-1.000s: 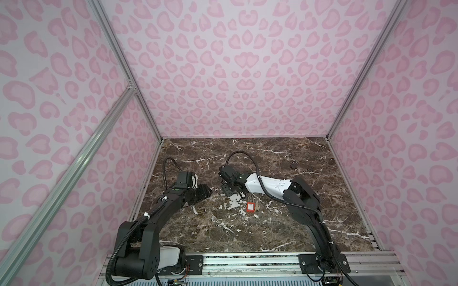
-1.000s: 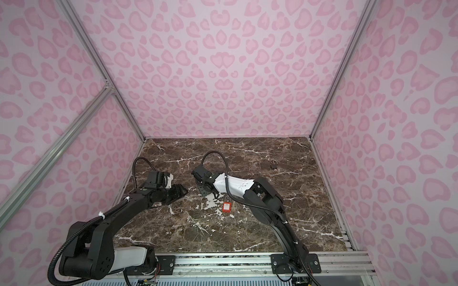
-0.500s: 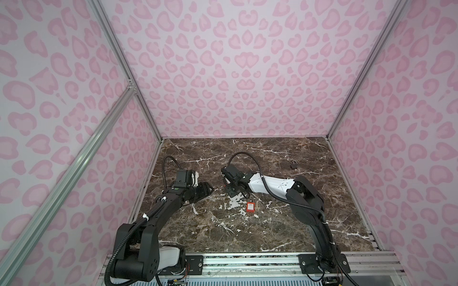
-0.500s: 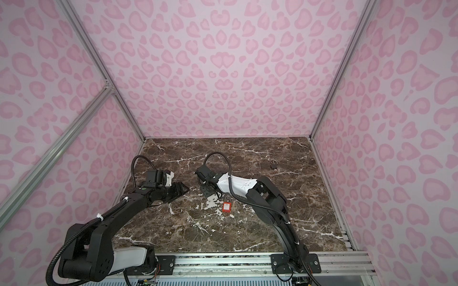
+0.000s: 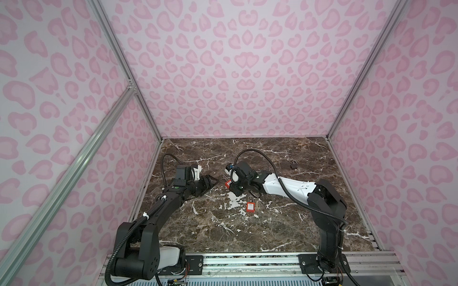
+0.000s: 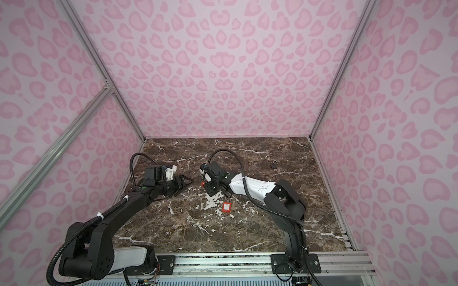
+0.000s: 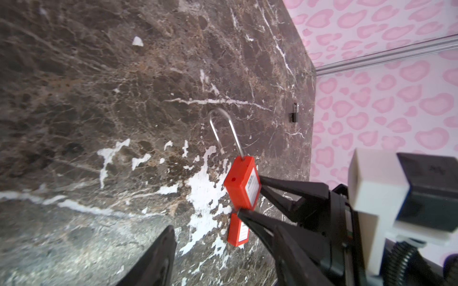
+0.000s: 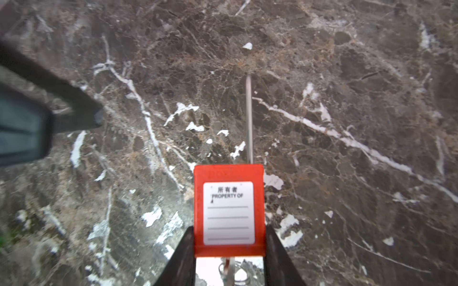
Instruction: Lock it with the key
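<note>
My right gripper (image 8: 229, 257) is shut on a red padlock (image 8: 228, 210) with a white "PROPERTY OF" label. It holds the body by its sides, low above the marble, and the long silver shackle (image 8: 248, 118) points away. A small key on a ring (image 8: 231, 271) shows just under the padlock's base, between the fingers. In both top views the held padlock (image 5: 228, 183) (image 6: 203, 183) faces my left gripper (image 5: 210, 182) (image 6: 184, 180). The left gripper (image 7: 223, 270) is open and empty, a short gap from the padlock (image 7: 243, 184).
A second red padlock (image 5: 250, 206) (image 6: 226, 206) lies flat on the brown marble table (image 5: 285, 222), just in front of the right gripper. A small dark padlock (image 5: 294, 165) (image 6: 274, 165) sits at the back right. Pink patterned walls close three sides.
The right gripper's jaws have narrowed onto the red padlock and it has risen slightly. The left gripper has edged toward it.
</note>
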Robot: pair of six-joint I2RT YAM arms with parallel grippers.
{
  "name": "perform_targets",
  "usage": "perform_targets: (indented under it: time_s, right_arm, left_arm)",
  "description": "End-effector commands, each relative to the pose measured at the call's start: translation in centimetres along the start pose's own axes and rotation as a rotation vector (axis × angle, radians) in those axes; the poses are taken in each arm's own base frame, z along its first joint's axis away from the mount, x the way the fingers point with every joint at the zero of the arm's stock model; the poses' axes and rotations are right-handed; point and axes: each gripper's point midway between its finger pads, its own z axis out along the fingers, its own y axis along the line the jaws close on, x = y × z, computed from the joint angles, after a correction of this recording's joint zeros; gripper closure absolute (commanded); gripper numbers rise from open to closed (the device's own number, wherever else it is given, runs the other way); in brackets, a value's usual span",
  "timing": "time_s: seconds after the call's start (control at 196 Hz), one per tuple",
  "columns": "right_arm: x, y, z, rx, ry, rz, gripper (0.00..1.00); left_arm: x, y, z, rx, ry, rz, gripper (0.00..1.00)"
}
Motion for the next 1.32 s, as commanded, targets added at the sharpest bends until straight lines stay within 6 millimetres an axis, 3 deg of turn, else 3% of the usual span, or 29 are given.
perform_targets:
  time_s: [0.0, 0.525, 0.637, 0.734, 0.943, 0.999, 1.127, 1.315]
  right_arm:
    - [-1.3, 1.6, -0.7, -0.090, -0.061, -0.002, 0.70]
    - [-3.3, 3.6, -2.4, -0.178, -0.134, -0.013, 0.70]
    - [-3.5, 3.9, -2.7, -0.184, -0.148, -0.014, 0.70]
    - [-3.4, 4.0, -2.8, -0.190, -0.151, -0.020, 0.70]
    - [-3.5, 4.2, -3.0, -0.188, -0.156, -0.026, 0.69]
    - [-3.5, 4.1, -3.1, -0.185, -0.158, -0.025, 0.63]
    - [-4.0, 4.0, -3.7, -0.196, -0.182, -0.002, 0.36]
    - [-5.9, 2.2, -5.9, -0.301, -0.306, 0.189, 0.30]
  left_arm:
    - [-0.7, -2.3, 0.1, 0.107, -0.001, 0.012, 0.40]
    - [0.5, -3.7, 1.3, 0.134, 0.053, 0.039, 0.55]
    - [0.4, -4.0, 1.4, 0.140, 0.055, 0.047, 0.63]
    - [0.4, -4.1, 1.4, 0.140, 0.052, 0.051, 0.75]
    - [0.5, -4.5, 1.3, 0.145, 0.055, 0.063, 0.85]
    - [0.4, -4.6, 1.2, 0.145, 0.047, 0.065, 0.88]
    - [0.1, -5.0, 0.9, 0.147, 0.031, 0.072, 0.90]
    - [-1.2, -5.4, -0.4, 0.140, -0.080, 0.090, 0.91]
